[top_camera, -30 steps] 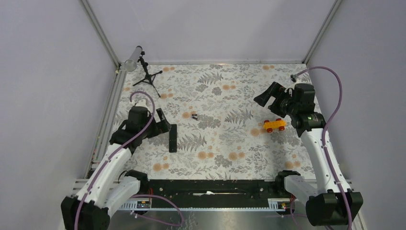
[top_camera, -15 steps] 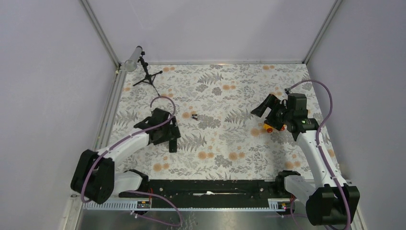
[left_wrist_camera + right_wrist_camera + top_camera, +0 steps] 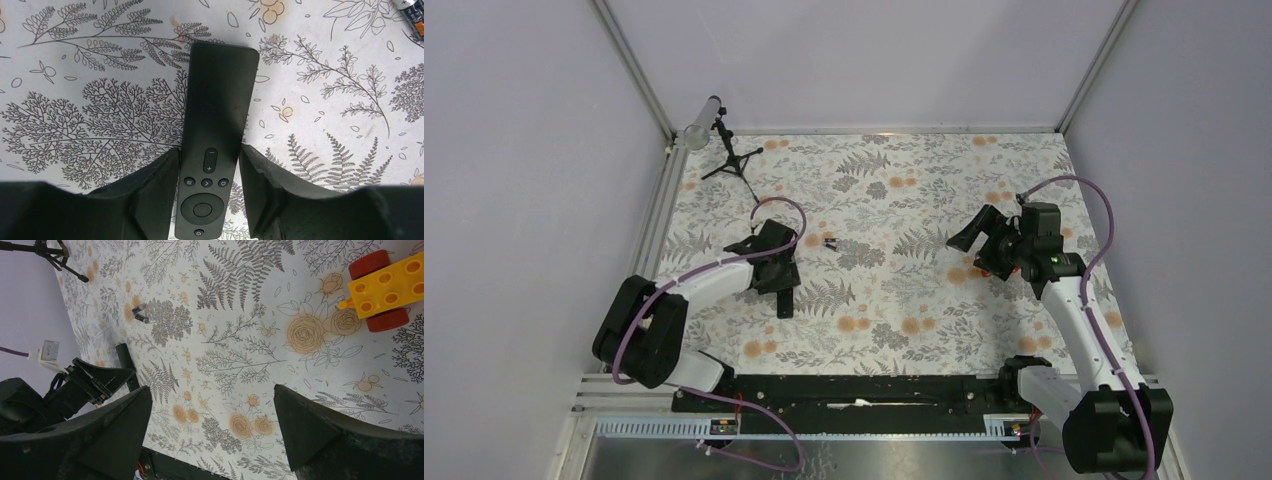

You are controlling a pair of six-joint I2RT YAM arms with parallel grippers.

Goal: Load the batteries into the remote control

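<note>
The remote control (image 3: pixel 216 125) lies flat on the floral cloth with its buttons up; it also shows as a black bar (image 3: pixel 785 295) from above. My left gripper (image 3: pixel 209 152) straddles its button end. The left finger (image 3: pixel 155 185) rests against one long edge. A thin strip of cloth shows between the right finger (image 3: pixel 260 185) and the other edge. The batteries (image 3: pixel 829 242) lie together just right of that gripper, at the corner of the left wrist view (image 3: pixel 412 10) and small in the right wrist view (image 3: pixel 140 312). My right gripper (image 3: pixel 211 390) hangs open over bare cloth.
A yellow brick car with red wheels (image 3: pixel 385 287) sits near the right gripper, mostly hidden under that arm from above. A black mini tripod (image 3: pixel 734 160) and a clear tube (image 3: pixel 701 122) stand at the back left corner. Metal frame rails edge the cloth.
My left arm has lowered and shifted slightly right, bringing its gripper down over the remote, and its jaws have narrowed around it. The right gripper has dropped lower and shifted slightly left, covering the car.
</note>
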